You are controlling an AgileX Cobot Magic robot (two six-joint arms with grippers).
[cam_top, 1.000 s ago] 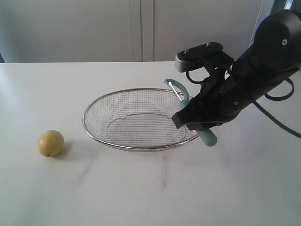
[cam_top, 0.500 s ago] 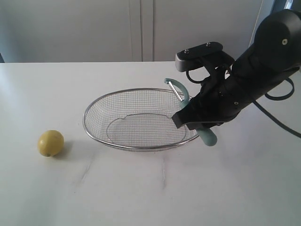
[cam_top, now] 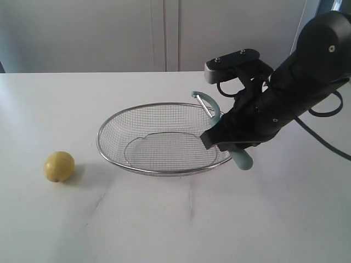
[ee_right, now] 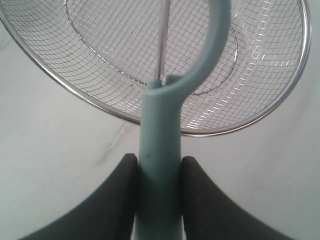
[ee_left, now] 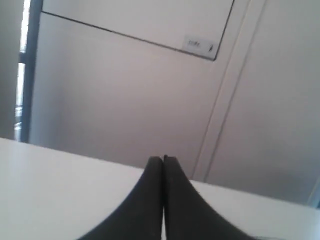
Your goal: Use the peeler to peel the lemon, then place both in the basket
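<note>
Fingers (ee_right: 115, 200) of your right gripper (ee_right: 158, 162) pinch the peeler (ee_right: 159, 125) by its pale teal handle, one dark pad pressed against each side. From the right wrist view you can see the handle crossing the thick rim of the basket (ee_right: 75, 95), with the curved head and thin metal blade reaching over the wire mesh. From the exterior view, the head stands above the basket's right-hand rim, and the butt of the handle pokes out below the gripper, outside the basket and just beside that rim. Whether the peeler touches the rim, you cannot tell.

Your left gripper (ee_left: 163, 159) has its two dark fingers pressed together tip to tip, pointing toward a pale panelled wall (ee_left: 125, 100) beyond the table edge.

Your lemon (cam_top: 58, 166) lies on the white table (cam_top: 192, 219), well apart from the basket on its left side, whole and yellow. Your basket sits near the middle of the table, its mesh bowl tilted a little toward the camera
</note>
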